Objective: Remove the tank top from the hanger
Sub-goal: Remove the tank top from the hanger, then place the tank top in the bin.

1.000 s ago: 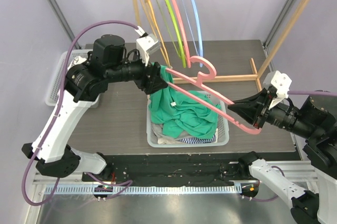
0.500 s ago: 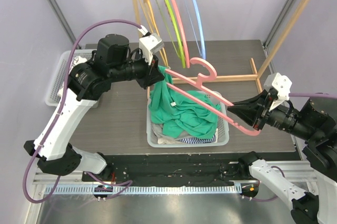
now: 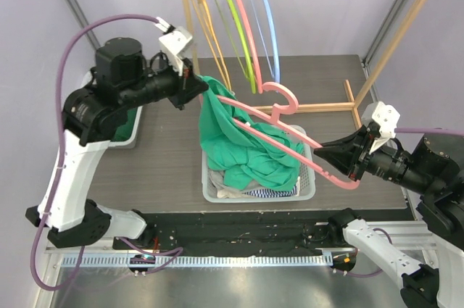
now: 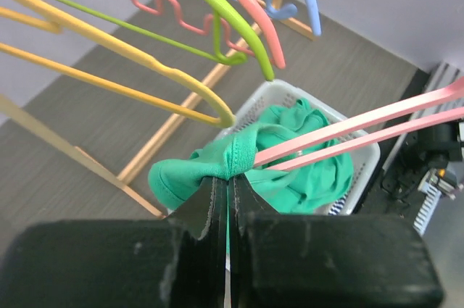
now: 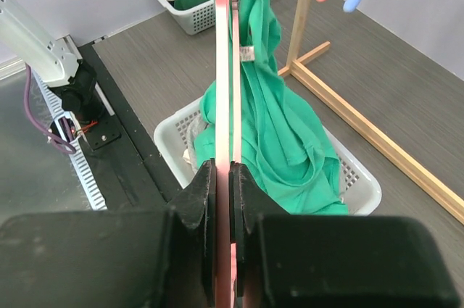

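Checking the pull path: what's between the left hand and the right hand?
Top view: the pink hanger runs from the right hand toward the left hand, green tank top draped over it.

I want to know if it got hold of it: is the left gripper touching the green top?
Touching. The left wrist view shows the left gripper shut on a bunched edge of the green top, with the cloth pinched between its closed jaws.
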You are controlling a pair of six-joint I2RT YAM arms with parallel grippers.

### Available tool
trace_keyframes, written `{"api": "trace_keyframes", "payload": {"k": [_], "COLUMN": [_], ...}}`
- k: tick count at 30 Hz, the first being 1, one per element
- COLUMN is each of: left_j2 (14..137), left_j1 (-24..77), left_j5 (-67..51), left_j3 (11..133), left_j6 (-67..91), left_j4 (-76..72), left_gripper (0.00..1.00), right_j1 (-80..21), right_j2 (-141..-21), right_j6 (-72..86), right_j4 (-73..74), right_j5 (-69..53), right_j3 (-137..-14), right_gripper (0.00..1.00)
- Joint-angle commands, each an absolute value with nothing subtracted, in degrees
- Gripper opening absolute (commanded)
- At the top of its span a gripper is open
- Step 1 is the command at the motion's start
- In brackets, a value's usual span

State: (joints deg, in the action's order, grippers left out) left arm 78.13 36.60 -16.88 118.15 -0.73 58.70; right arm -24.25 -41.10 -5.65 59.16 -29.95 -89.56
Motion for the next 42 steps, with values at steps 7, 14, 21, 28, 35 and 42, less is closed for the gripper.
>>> {"api": "trace_keyframes", "payload": {"k": [7,14,21,28,35,42], "left_j2": [73.8,76.5,80.5,84.6,91.8,94.3], "left_j1": [31.6,33.4,41.0,57.9,66.1,70.1], "left_j5": [-17.9,-22.1,-31.0,-26.4,-18.8,-9.0], "left_j3": [118.8,118.6,122.6,126.2,140.5,136.3], "left_j6": [-1.8,-0.3,-1.5,-11.8,-18.0,-17.9], "left_j4": [56.6,55.7,56.3,61.6,62.6,60.4], "left_gripper": [0.00,0.00,0.00,0.00,0.00,0.00], "right_j1": [-24.2,-24.3,-24.7,-24.8,-24.8,-24.8], "right_j2": [-35.8,-30.2,-25.9,-27.8,-27.2,-25.8], "right_j6": [-2.6,-0.7,2.9,2.6,3.6,5.1], "right_j4": [60.3,62.6,57.2,57.2,58.7,58.2], "right_j5": [-33.4,-27.9,-15.0,4.7,10.2,13.3], "right_j3": [-93.0,-101.9,-107.9,-105.7,-103.4,-100.8], "right_gripper": [0.01,0.01,0.01,0.01,0.01,0.01]}}
